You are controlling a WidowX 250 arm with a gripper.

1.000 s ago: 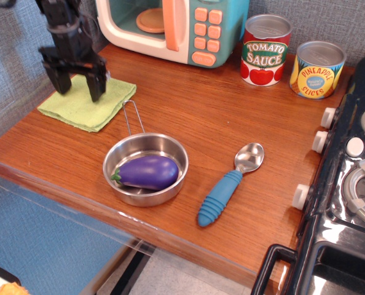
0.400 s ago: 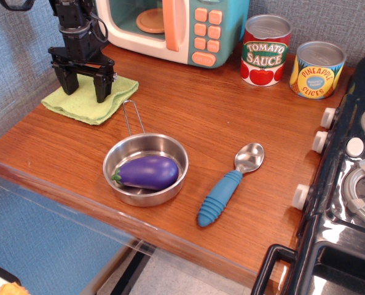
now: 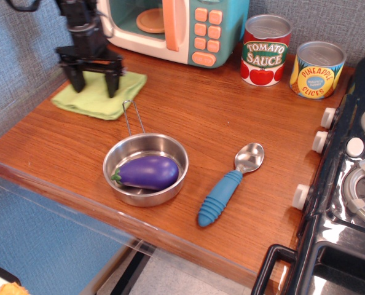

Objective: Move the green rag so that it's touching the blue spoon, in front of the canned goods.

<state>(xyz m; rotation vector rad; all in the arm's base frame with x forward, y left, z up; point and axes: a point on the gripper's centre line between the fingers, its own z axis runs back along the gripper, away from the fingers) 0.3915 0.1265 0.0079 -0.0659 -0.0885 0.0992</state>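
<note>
The green rag [image 3: 98, 98] lies flat at the back left of the wooden counter, in front of the toy microwave. My black gripper [image 3: 95, 85] stands upright over it with its jaws spread and both fingertips [image 3: 112, 88] down on the cloth. The blue spoon [image 3: 227, 187] lies at the front right, silver bowl pointing back, well apart from the rag. The canned goods stand at the back right: the Tomato Sauce can [image 3: 265, 50] and the Pineapple Slices can [image 3: 317, 69].
A steel pan [image 3: 122, 182] holding a purple eggplant [image 3: 145, 171] sits between the rag and the spoon, its wire handle reaching toward the rag. A toy microwave [image 3: 176, 27] stands at the back. A black toy stove [image 3: 348, 184] borders the right side.
My gripper has moved right and a little toward the back. The rag has slid the same way under the fingertips. The spoon, pan and cans have not moved.
</note>
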